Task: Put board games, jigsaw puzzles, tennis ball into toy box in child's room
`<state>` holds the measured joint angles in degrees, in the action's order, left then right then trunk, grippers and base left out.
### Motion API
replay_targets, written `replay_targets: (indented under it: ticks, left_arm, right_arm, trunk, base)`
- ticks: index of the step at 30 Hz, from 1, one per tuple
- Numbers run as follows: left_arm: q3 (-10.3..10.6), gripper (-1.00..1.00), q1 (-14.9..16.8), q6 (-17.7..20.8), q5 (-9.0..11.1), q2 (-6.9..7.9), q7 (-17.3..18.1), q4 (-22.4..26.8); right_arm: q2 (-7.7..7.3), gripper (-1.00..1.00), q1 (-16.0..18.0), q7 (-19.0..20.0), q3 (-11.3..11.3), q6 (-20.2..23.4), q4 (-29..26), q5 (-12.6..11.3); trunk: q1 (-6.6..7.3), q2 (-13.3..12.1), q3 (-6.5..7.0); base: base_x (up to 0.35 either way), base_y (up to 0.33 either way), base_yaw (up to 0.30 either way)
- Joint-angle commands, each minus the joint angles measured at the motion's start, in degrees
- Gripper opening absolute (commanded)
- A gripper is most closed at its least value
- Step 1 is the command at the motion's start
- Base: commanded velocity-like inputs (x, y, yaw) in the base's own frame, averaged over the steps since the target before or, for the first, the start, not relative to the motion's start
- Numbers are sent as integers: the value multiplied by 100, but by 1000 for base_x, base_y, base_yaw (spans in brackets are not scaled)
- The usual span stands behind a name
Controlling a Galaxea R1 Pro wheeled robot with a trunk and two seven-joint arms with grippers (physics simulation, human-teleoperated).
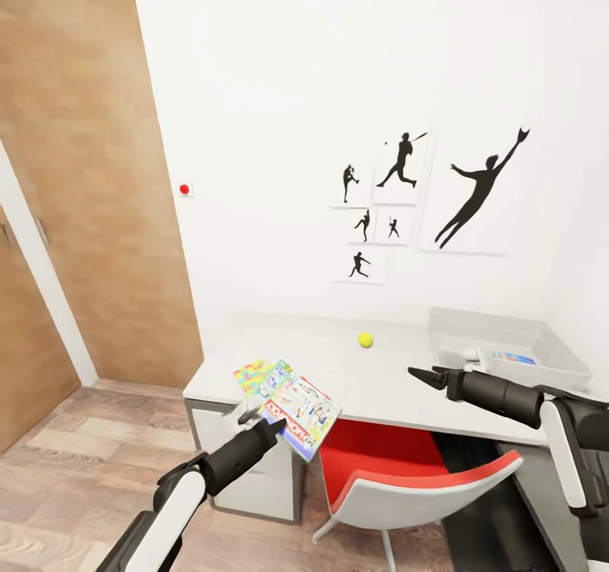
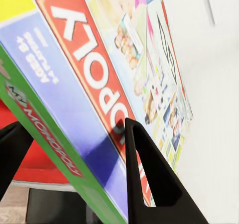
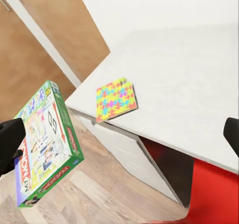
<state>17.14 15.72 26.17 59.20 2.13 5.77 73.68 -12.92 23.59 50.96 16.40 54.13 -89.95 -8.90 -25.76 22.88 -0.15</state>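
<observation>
Fingers (image 2: 149, 179) of the left gripper (image 1: 258, 420) pinched a Monopoly box (image 1: 300, 415), tilted over the table's (image 1: 406, 390) front edge beside the jigsaw puzzle (image 1: 252, 376). Farther right, the right gripper (image 1: 423, 376) hovered with parted fingers above the tabletop, the tennis ball (image 1: 364, 339) beyond it and the toy box (image 1: 507, 348) at its right.

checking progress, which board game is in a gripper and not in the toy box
The green Monopoly box, clamped in the left gripper off the table's front corner. The small blue box already lies in the toy box.

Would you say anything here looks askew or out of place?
Only the Monopoly box: the left gripper holds it tilted in the air off the table's front corner. The tennis ball sits loose on the top.
</observation>
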Motion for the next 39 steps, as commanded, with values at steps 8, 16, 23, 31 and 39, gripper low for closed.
replay_targets:
  ticks: [8,16,23,31,39]
  left_arm:
    - [-1,-100,-44,-2,12,14,9,-3]
    - [-30,-100,-73,-8,-4,16,5,-3]
    - [-34,-100,-76,-17,-17,16,4,-48]
    - [-35,-100,-77,-27,-18,16,3,-118]
    - [-35,-100,-78,-31,-19,16,8,-136]
  right_arm:
    - [-75,100,20,3,35,43,9,-10]
    - [-117,100,23,1,38,45,12,-15]
    - [-114,100,15,1,34,45,12,-19]
    - [-108,100,-10,2,39,39,12,-31]
    - [-99,100,-42,1,39,19,-14,-32]
  trunk:
    - [-2,4,18]
    - [-2,4,39]
    - [-2,4,59]
    - [-2,4,75]
    - [-2,4,79]
  base:
    - [0,0,-280]
    - [0,0,-280]
    - [0,0,-280]
    - [0,0,-227]
    - [35,0,-64]
